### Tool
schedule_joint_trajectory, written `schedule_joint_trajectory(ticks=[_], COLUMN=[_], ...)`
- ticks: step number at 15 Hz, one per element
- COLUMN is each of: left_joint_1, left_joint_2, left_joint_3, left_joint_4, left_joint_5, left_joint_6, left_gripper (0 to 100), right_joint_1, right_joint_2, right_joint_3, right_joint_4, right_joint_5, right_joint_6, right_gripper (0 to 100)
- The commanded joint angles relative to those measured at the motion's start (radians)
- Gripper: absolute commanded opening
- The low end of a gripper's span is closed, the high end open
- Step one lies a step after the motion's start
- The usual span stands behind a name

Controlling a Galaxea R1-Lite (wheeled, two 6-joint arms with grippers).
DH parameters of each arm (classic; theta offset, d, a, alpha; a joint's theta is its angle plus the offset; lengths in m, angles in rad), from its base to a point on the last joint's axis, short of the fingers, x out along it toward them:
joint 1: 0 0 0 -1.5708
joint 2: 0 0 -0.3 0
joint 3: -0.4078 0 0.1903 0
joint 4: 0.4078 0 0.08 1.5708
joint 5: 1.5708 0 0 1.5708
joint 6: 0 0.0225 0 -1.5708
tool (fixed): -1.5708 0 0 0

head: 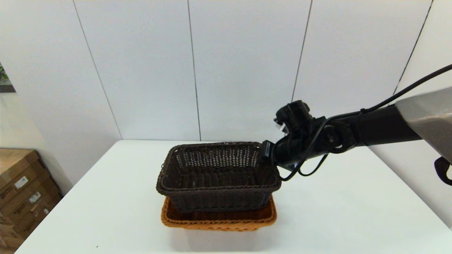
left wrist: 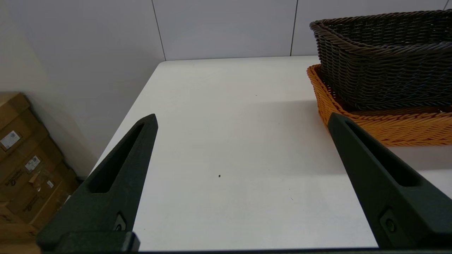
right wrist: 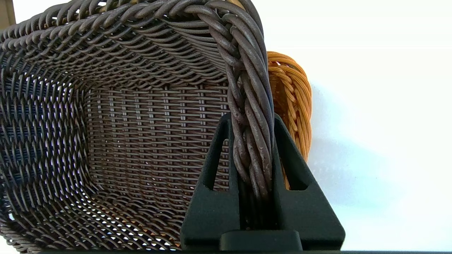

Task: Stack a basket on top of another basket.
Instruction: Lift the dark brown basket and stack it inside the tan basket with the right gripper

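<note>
- The right arm (head: pixel 370 132) enters from the right edge of the head view and stretches toward the centre, a black cable looped along its wrist.
- The right gripper (right wrist: pixel 252 141) sits low in the centre of its wrist view — its 2 fingers (right wrist: pixel 215 165) pressed close on either side of the dark basket's (head: pixel 217 173) braided rim.
- The left gripper (left wrist: pixel 242 121) fills the bottom of its wrist view, 2 fingers (left wrist: pixel 116 180) spread wide apart — nothing between them. The left arm is outside the head view.
</note>
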Motion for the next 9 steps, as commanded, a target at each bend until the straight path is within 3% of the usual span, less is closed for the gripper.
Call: schedule_joint_trajectory(ticks=[1,9], left_joint_1=[0.0,0.0], left_joint_2=[-0.001,-0.001], left_joint_3=[0.002,0.002], left_joint_4=[0.0,0.0], left_joint_5=[0.001,0.001], left_joint_6=[0.0,0.0], left_gripper=[100,100], right_joint_1=[0.003,0.036], right_joint_2=[-0.008,-0.014], right_joint_3=[0.006,0.009], right_joint_4=[0.002,0.001], right_joint_5=[0.002,0.002], right_joint_6=[0.006,0.038], right_gripper=[0,0])
